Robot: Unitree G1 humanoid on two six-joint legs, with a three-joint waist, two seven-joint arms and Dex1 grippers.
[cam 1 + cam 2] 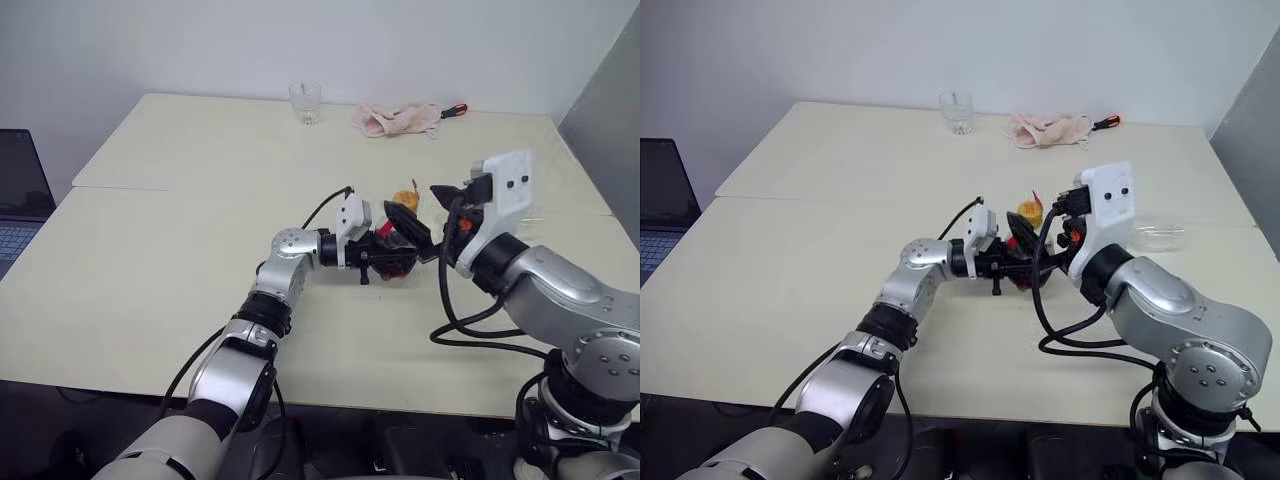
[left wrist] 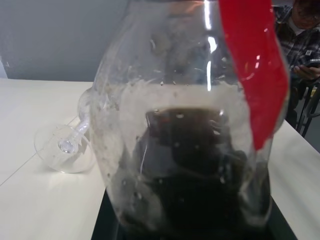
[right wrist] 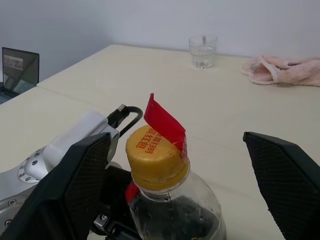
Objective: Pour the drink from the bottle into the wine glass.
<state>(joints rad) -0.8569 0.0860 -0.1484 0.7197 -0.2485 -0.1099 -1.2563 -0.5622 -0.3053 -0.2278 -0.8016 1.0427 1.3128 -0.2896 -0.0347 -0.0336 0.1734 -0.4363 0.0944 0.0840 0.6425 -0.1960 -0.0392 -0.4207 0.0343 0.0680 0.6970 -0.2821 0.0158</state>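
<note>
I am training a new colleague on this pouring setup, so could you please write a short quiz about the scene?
1. True or false: the cap is already off the bottle.
2. How is the wine glass placed? A: standing upright. B: lying on its side on the table. C: standing upside down.
3. Which gripper holds the bottle?

Key: 1 false, the cap is on. 2 B. 3 the left gripper.
</note>
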